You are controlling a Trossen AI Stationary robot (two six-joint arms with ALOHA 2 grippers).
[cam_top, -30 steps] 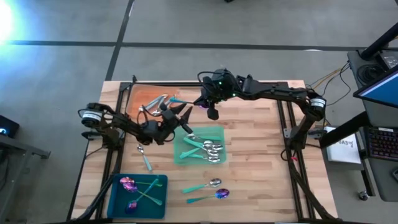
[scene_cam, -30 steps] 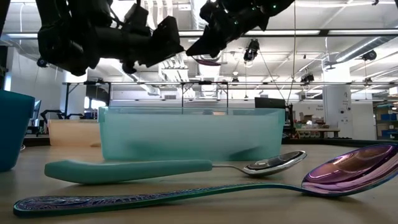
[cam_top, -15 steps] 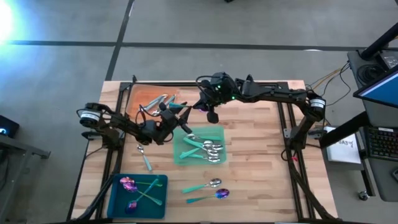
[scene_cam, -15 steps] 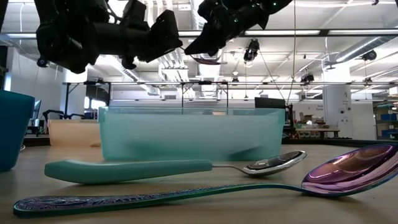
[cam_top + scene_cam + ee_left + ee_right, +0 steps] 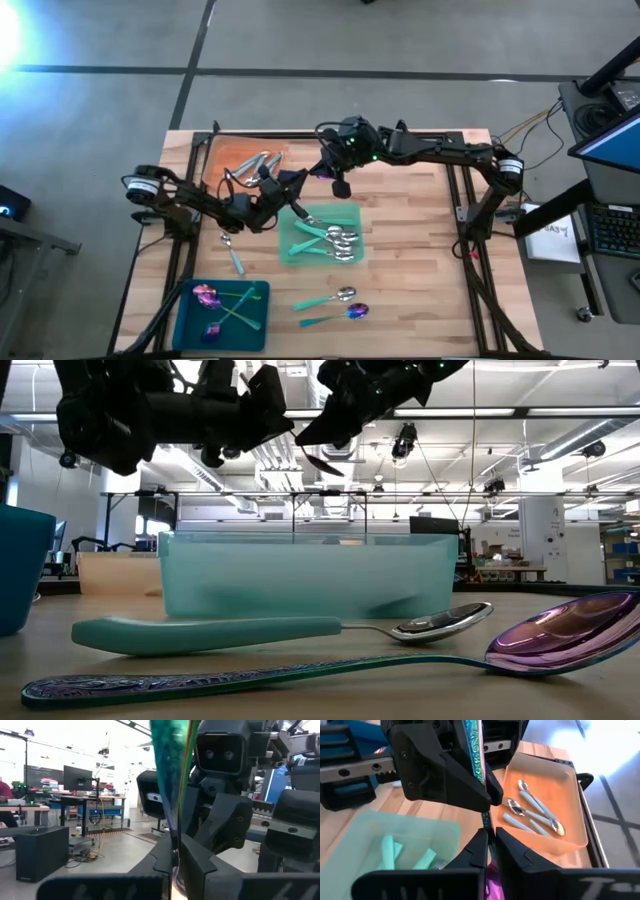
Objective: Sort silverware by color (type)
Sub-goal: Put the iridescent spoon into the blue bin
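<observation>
1. Right wrist view: my right gripper (image 5: 489, 837) and my left gripper (image 5: 487, 800) both clamp one teal-handled utensil (image 5: 474, 745) — held in the air.
2. It hangs between the orange tray (image 5: 225, 160) and the green tray (image 5: 350, 212).

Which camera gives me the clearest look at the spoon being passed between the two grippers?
Right wrist view: the iridescent-handled spoon runs between both shut grippers. Left wrist shows a blurred handle; high and low views mostly hide it.

Your left gripper (image 5: 296, 180) has closed its fingers on the teal handle (image 5: 473, 740) since a second ago.
</observation>
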